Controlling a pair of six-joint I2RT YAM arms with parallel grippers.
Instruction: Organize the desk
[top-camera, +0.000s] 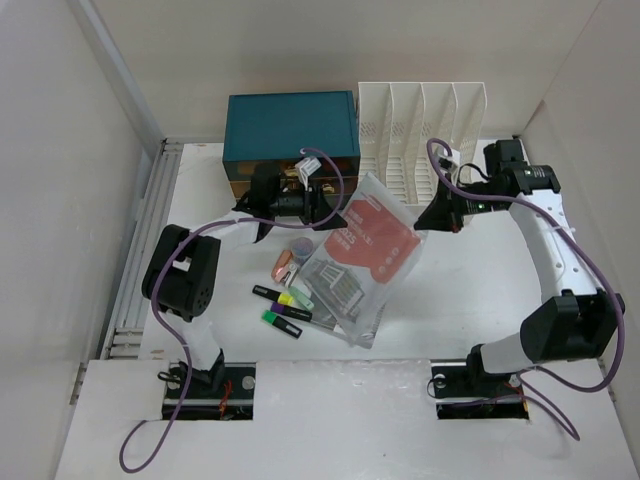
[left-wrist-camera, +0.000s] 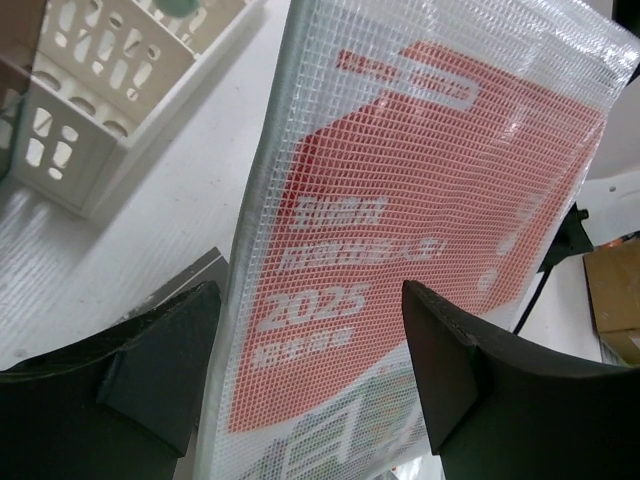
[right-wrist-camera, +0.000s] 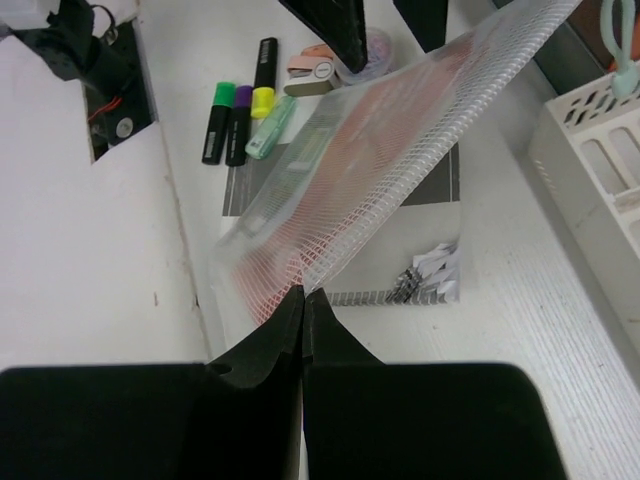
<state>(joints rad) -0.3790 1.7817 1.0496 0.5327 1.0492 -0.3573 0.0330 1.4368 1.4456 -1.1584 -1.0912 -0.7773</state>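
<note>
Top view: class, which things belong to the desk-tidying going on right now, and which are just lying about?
In the job: desk; mesh pouch; right hand shut on one edge of it; left hand open, a finger on either side of the pouch.
Lying about: highlighters; tape roll; teal drawer box; white file rack.

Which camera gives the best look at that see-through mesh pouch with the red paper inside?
The top external view: nearly the whole mesh pouch shows at once. The left wrist view shows most of it close up; the right wrist view sees it nearly edge-on, blurred.
</note>
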